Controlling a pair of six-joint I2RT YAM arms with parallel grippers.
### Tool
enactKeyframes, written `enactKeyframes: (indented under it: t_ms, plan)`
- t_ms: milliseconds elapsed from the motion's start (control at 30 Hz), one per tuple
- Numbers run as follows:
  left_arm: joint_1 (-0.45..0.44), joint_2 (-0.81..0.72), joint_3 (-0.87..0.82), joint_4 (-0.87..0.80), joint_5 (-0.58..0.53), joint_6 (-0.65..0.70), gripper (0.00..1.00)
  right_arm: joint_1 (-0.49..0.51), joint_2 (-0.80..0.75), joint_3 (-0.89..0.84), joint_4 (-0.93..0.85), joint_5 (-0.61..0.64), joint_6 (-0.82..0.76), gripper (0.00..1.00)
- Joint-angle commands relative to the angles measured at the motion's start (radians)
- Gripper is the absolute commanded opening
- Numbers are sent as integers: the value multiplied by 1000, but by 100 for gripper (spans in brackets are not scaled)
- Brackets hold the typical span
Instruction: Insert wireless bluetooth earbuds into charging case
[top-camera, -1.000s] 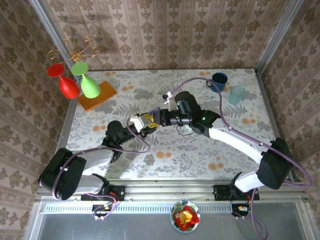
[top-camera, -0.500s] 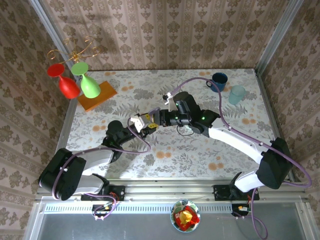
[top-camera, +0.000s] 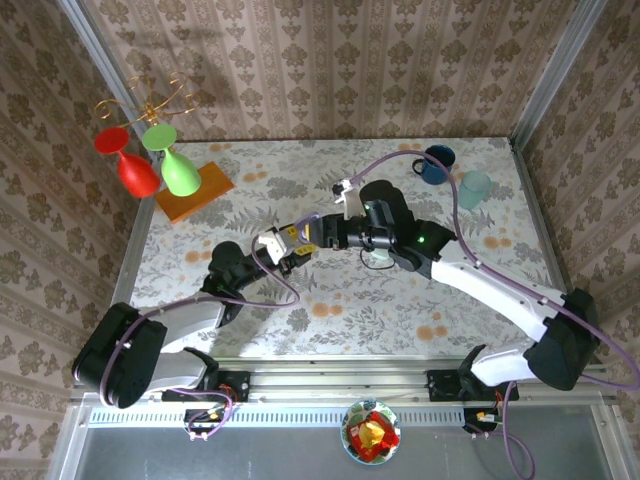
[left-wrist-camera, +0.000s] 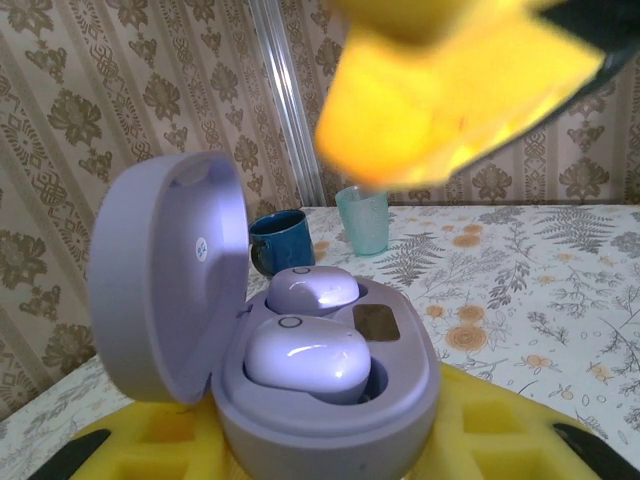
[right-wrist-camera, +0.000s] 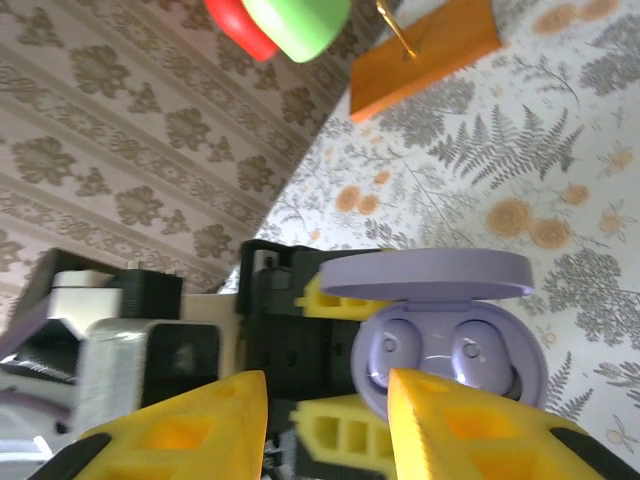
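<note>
Since the earlier frame, the right tool (right-wrist-camera: 325, 415) has drawn slightly back toward the right of the overhead view, and its yellow jaws have parted. They stand narrowly apart and empty, near the lilac pebble-shaped charging case (left-wrist-camera: 330, 405). At frame centre overhead, the left tool (top-camera: 284, 246) grips this case by its base above the floral-patterned worktop (top-camera: 380, 300). The case stands hinged open. Two glossy lilac wireless earbuds (left-wrist-camera: 305, 355) sit in its wells, side by side.

Two lilac earbuds (left-wrist-camera: 300, 358), one open case (left-wrist-camera: 332, 428), two cups (left-wrist-camera: 362, 220)
</note>
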Motion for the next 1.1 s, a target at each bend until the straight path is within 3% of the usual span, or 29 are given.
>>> enactKeyframes:
  t_ms: [0,267,567,833,1067]
  plan:
    - [7,-32,0,-39,17,64,32,-1,-39,-5,48,-32,-27,39]
    - [4,-84,-2,-129,42,139,33,-3,71,141,-121,28,-77,39]
    - [4,-130,6,-173,39,132,33,-7,149,181,-133,8,-65,40]
    - [6,-140,35,-190,-75,-25,33,-8,88,111,-117,3,-41,40]
    - [6,-141,48,-200,-64,-78,32,-25,-80,-21,-12,-26,83,41]
